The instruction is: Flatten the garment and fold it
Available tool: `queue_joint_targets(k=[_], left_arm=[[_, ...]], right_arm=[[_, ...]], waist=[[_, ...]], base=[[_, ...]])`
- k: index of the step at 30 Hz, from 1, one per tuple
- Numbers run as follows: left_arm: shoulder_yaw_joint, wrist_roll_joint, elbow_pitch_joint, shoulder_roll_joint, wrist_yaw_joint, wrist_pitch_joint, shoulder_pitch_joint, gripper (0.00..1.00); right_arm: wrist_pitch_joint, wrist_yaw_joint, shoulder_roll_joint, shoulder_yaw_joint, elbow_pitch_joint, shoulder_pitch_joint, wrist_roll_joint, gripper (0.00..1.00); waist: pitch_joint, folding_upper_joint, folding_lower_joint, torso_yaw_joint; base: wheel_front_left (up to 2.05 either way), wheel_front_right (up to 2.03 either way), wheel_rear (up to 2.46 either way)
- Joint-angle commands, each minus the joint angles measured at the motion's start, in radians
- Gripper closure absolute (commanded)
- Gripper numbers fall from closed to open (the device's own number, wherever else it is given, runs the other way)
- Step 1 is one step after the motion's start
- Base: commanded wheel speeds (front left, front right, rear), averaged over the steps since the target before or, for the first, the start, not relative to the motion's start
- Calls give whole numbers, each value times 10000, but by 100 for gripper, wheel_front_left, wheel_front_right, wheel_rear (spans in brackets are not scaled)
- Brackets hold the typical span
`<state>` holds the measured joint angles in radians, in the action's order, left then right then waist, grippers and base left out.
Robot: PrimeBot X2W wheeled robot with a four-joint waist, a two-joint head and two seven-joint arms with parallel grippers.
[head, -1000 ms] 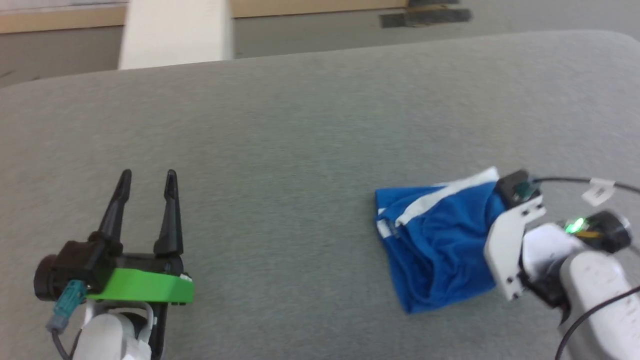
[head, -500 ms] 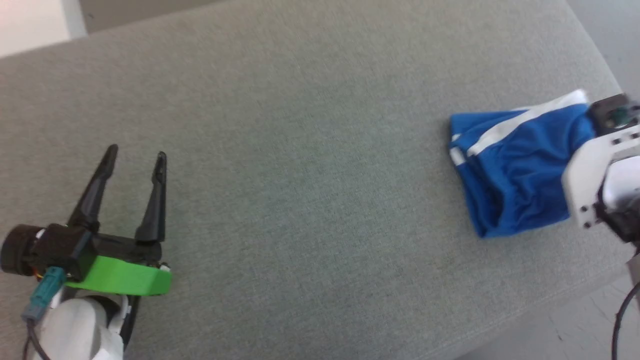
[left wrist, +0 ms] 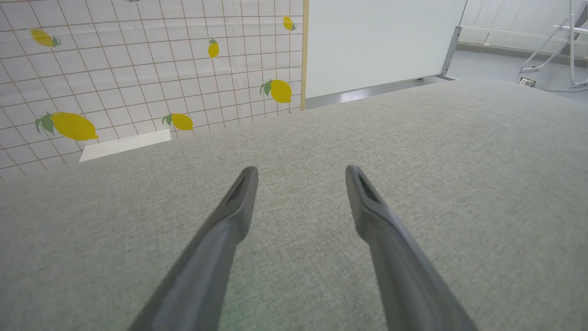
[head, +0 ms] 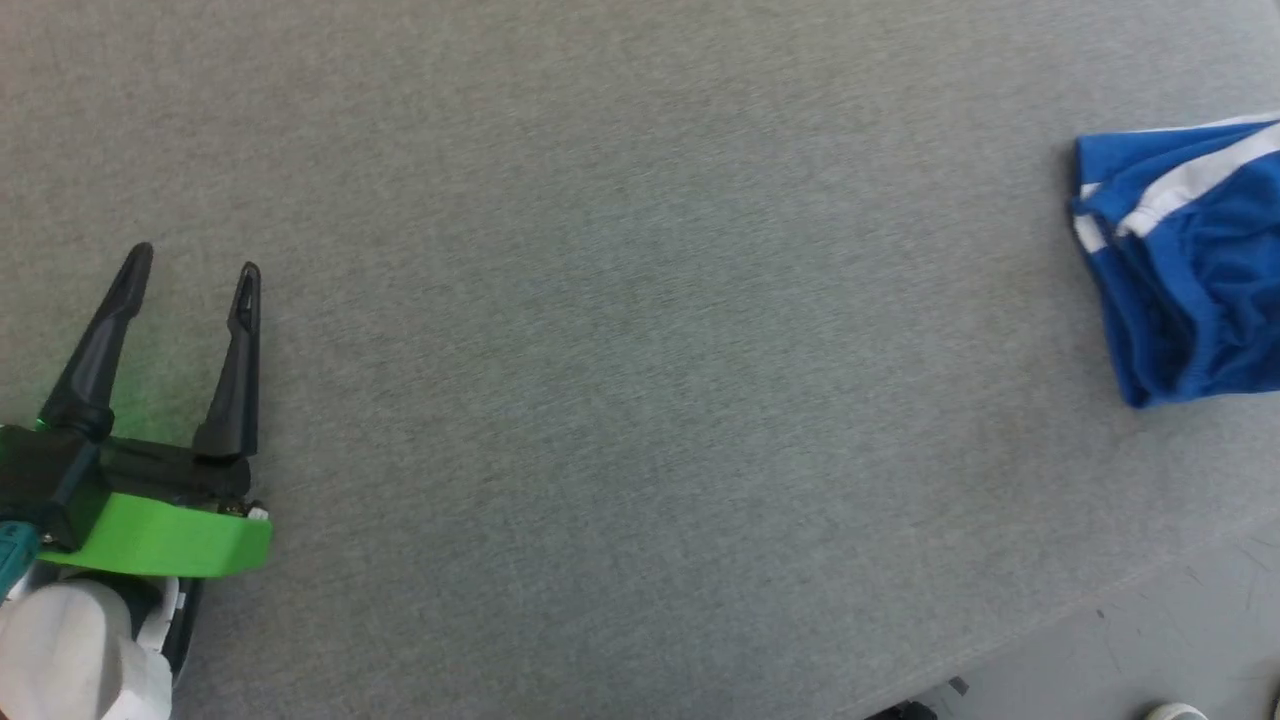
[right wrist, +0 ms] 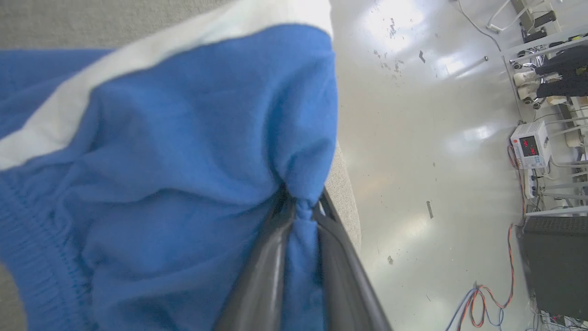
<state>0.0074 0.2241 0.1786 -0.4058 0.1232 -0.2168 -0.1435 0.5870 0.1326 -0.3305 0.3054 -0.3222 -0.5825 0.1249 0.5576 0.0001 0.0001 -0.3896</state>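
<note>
Wide-open, empty left claw (head: pixel 194 260) hangs over grey cushion (head: pixel 640 350), lemon-print wall (left wrist: pixel 138 69) beyond its tips, while right claw (right wrist: pixel 303 202) pinches a bunched fold of crumpled blue shorts (right wrist: pixel 183 147), white stripe (right wrist: pixel 115 105) above its tips, glossy floor (right wrist: pixel 413 138) beside it.

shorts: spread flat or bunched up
Bunched up: the blue shorts lie crumpled in folds, and the right pincer pinches a gathered tuck of fabric.
</note>
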Motion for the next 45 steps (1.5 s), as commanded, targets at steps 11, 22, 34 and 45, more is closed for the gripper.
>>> queue_joint_targets(k=[11, 22, 34, 45], left_arm=[[-20, 168, -104, 63, -134, -133, 26, 0], [-357, 169, -1161, 1121, -401, -429, -387, 0], [178, -224, -1542, 2411, -889, -448, -814, 0], [528, -374, -2394, 3035, -1048, -449, -734, 0]], right_arm=[[-2196, -19, -366, 701, 51, -881, 553, 0], [-5176, -19, 304, -734, 1326, -1651, -1135, 0], [-6854, -19, 2738, -1605, 2937, 439, -2147, 0], [-8345, -19, 2800, -2319, 2056, 2691, -3588, 0]], waist=[[-240, -1, -1, 532], [-2358, -1, -1, 1624], [-4091, -1, -1, 3234], [-4805, -1, -1, 3855]], base=[[0, 0, 0], [0, 0, 0], [0, 0, 0], [0, 0, 0]])
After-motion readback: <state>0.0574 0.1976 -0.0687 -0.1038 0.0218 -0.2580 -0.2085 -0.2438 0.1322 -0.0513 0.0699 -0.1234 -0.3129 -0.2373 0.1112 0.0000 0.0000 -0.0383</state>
